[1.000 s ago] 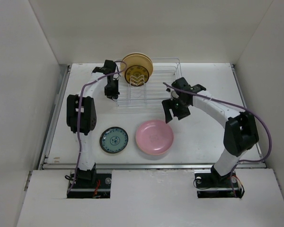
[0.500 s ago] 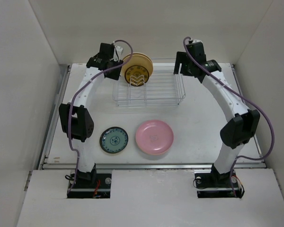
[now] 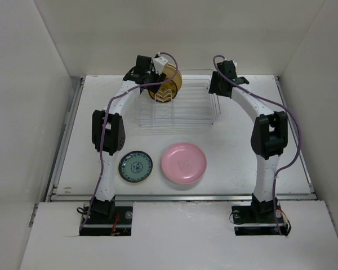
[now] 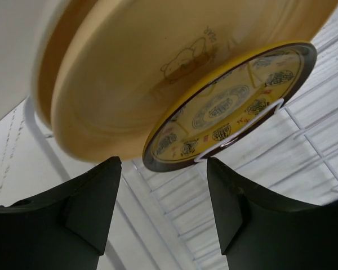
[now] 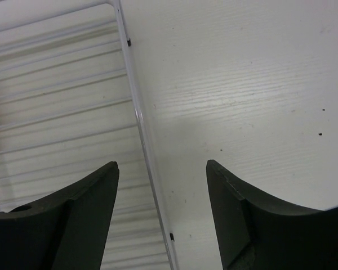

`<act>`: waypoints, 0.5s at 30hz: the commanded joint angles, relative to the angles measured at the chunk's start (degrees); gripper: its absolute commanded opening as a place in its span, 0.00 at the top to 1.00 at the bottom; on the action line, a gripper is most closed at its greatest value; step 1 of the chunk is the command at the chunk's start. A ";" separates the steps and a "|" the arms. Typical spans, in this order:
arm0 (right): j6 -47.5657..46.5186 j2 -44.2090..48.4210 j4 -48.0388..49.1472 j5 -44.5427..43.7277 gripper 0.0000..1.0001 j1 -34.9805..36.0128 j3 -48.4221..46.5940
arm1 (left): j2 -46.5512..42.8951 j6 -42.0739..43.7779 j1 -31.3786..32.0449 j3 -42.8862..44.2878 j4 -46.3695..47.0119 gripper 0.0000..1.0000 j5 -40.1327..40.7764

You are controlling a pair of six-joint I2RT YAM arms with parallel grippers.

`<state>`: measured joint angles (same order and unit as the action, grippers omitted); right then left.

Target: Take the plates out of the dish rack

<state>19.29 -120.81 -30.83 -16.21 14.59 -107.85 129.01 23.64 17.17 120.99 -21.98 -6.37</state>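
The wire dish rack (image 3: 183,107) stands at the back of the table. At its left end two cream-tan plates (image 3: 177,79) and a smaller amber-yellow patterned plate (image 3: 164,93) stand upright. In the left wrist view the cream-tan plates are behind the amber-yellow plate (image 4: 231,109). My left gripper (image 3: 155,73) (image 4: 163,169) is open, just short of the plates' rims. My right gripper (image 3: 217,85) (image 5: 162,169) is open and empty over the rack's right edge wire (image 5: 139,124). A teal plate (image 3: 136,166) and a pink plate (image 3: 183,163) lie flat on the table. No lavender plate is in view.
White walls close in the table at the back and both sides. The table's front edge has a metal rail (image 3: 180,197). Bare tabletop (image 5: 242,84) lies to the right of the rack.
My left gripper has moved right, up to the three plates in the rack. My right gripper has swung from in front of the rack to its back right corner and shifted slightly.
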 commanded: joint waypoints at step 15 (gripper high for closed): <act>-2.85 -3.11 9.90 5.13 0.49 -0.09 2.82 | 4.93 1.41 0.15 4.69 7.91 0.84 0.12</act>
<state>17.65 -124.29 -25.23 -13.08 14.59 -105.89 134.13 24.64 16.88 123.26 -16.78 -6.26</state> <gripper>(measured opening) 0.529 0.184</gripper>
